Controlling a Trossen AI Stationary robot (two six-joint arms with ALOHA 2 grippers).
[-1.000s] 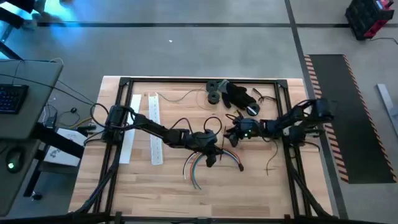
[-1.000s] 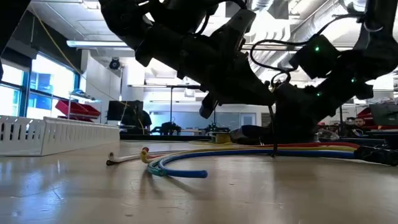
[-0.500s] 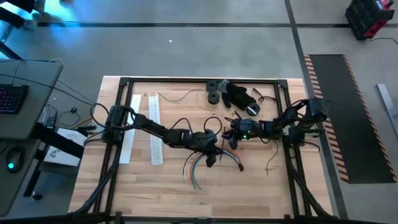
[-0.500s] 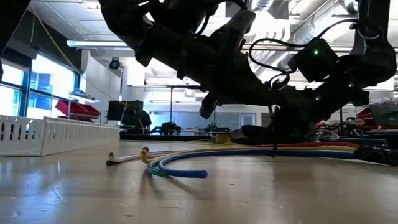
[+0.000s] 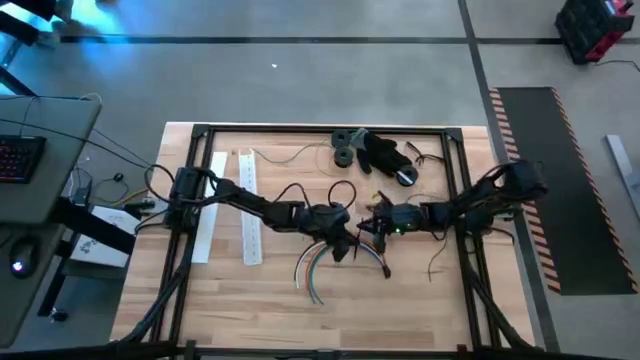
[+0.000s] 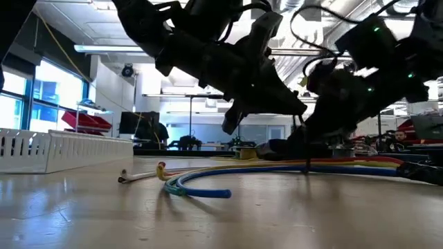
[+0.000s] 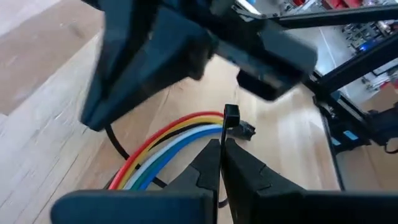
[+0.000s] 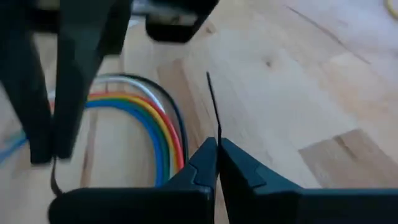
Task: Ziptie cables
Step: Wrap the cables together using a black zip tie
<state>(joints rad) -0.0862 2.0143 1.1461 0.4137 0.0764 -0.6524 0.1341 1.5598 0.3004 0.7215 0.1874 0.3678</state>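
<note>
While the left pincer point(image 7: 221, 163) pinches the thin black ziptie's head point(image 7: 231, 116), the right pincer point(image 8: 217, 163) nips its tail (both closed), the multicoloured curved cables point(image 8: 146, 118) lying just beside, crosswise, on the wooden desk point(image 5: 250, 300).

The right gripper point(image 5: 372, 226) has moved in toward the left gripper point(image 5: 345, 240), dropping slightly toward the near edge of the counter, and its arm has straightened. The left arm has edged slightly toward the right one.
</note>
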